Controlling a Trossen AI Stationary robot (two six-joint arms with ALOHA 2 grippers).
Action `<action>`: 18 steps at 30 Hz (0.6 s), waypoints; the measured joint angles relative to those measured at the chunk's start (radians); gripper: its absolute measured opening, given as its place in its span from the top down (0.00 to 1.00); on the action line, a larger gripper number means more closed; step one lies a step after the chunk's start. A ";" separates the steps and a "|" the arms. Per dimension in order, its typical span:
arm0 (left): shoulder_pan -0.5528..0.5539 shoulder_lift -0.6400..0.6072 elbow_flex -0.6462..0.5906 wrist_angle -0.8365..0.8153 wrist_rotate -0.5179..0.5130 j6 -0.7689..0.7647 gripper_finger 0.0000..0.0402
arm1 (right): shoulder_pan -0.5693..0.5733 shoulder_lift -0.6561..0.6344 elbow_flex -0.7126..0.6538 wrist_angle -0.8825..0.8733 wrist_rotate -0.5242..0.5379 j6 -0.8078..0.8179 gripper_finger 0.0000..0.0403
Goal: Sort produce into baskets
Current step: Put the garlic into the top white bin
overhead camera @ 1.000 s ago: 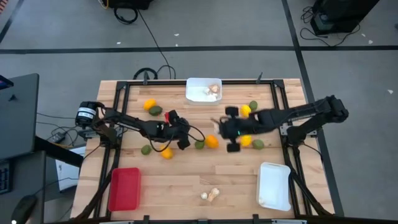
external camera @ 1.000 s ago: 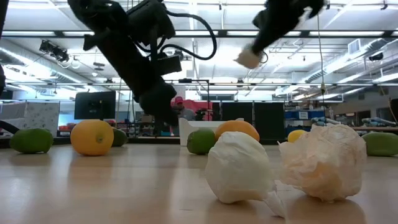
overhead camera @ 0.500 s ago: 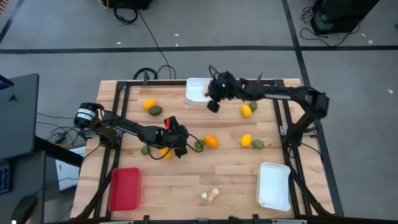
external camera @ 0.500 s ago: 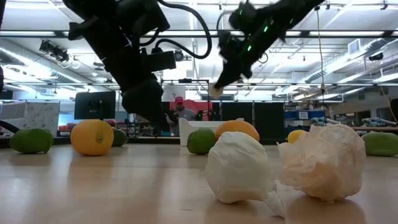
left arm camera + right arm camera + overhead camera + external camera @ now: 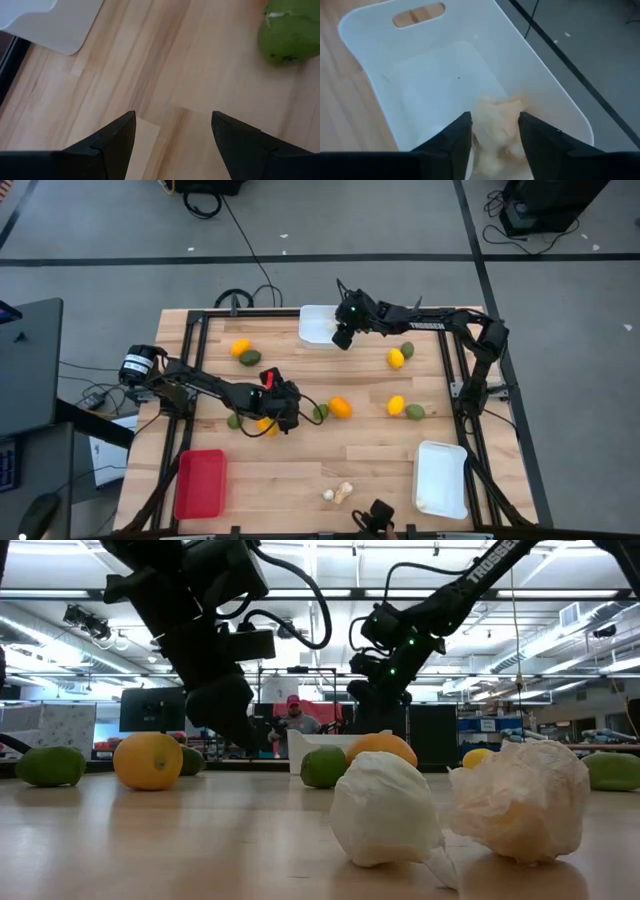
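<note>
My right gripper [image 5: 343, 337] [image 5: 493, 117] hangs open over the far white basket [image 5: 315, 323] [image 5: 420, 60]. Pale beige pieces [image 5: 497, 125] lie on that basket's floor below its fingertips. My left gripper [image 5: 290, 418] [image 5: 173, 116] stands open above bare wood near the table's middle, with a green fruit [image 5: 320, 412] [image 5: 290, 30] just beyond it. Yellow, orange and green fruits lie loose on the table, among them an orange one [image 5: 340, 407]. Two pale pieces [image 5: 337, 492] [image 5: 385, 810] rest near the front edge. A red basket [image 5: 200, 483] and a second white basket [image 5: 441, 478] sit near the front.
Loose fruits lie at the far left [image 5: 244, 352], under the left arm [image 5: 265, 425], at the far right [image 5: 400, 355] and at mid right [image 5: 404, 409]. A dark frame rims the table [image 5: 470, 380]. A small dark object [image 5: 378, 515] sits at the front edge.
My right gripper has swung from the table's middle right toward the far edge and come down over the far white basket, carrying a pale piece. That piece showed at its fingertips in the earlier low views and no longer shows there.
</note>
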 joint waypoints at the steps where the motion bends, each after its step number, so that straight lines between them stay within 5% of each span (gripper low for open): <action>1: 0.000 0.000 0.000 0.003 -0.005 -0.008 0.34 | 0.000 -0.003 0.000 0.000 0.001 0.000 0.54; 14: -0.001 0.000 0.006 0.054 -0.049 0.063 0.34 | 0.118 -0.227 0.000 -0.170 0.002 -0.001 0.45; 18: -0.013 0.000 0.031 0.097 0.058 0.093 0.34 | 0.175 -0.296 0.000 -0.371 0.006 0.026 0.46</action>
